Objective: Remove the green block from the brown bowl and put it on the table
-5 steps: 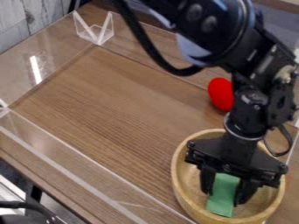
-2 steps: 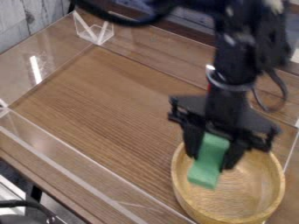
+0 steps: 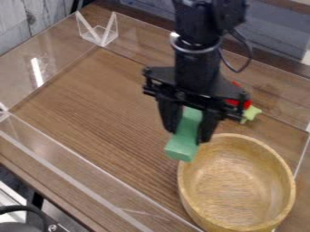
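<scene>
Wood-grain table [image 3: 97,100] fills the view, clear acrylic walls standing along its near and left edges. Nearest, at the table's near right corner, sits the brown bowl [image 3: 237,188] — now empty, its hollow bare. A second ago the green block [image 3: 186,142] hung low inside that bowl; now it is lifted clear and carried left past the rim, hanging over bare wood just beyond the bowl's far-left edge. The gripper [image 3: 194,122] points down, its two fingers pinching the block's upper part, the lower end dangling free. Farther back, a red strawberry toy [image 3: 245,107] lies near the right edge, partly hidden behind the arm. Removal looks done — what is left, I judge, is lowering the block and letting go.
</scene>
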You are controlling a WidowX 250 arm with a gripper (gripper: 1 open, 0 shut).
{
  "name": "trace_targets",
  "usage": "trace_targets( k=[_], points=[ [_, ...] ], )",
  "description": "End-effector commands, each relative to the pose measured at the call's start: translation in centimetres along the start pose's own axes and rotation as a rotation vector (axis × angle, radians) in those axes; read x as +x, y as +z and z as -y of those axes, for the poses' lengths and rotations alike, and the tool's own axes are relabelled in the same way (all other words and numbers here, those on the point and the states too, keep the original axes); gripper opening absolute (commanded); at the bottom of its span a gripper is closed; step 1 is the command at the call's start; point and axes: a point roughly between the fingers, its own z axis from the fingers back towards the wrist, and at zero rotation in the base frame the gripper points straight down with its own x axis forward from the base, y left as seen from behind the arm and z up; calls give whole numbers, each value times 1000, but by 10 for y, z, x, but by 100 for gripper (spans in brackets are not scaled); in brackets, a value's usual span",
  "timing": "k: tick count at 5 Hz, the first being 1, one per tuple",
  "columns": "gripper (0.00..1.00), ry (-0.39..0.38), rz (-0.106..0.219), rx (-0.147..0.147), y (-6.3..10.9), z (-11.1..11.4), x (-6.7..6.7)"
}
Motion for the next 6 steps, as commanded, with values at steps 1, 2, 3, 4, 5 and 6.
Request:
trace_targets(
  k=[1, 2, 3, 4, 5, 6],
  points=[
    [0, -31, 40, -7, 15, -1, 5],
    [0, -52, 45, -1, 15, -6, 8],
    [0, -68, 51, 3, 15, -11, 12],
    [0, -37, 61, 12, 25, -12, 20],
    [0, 4, 74, 19, 33, -13, 27],
    [0, 75, 88, 33, 32, -10, 37]
  ],
)
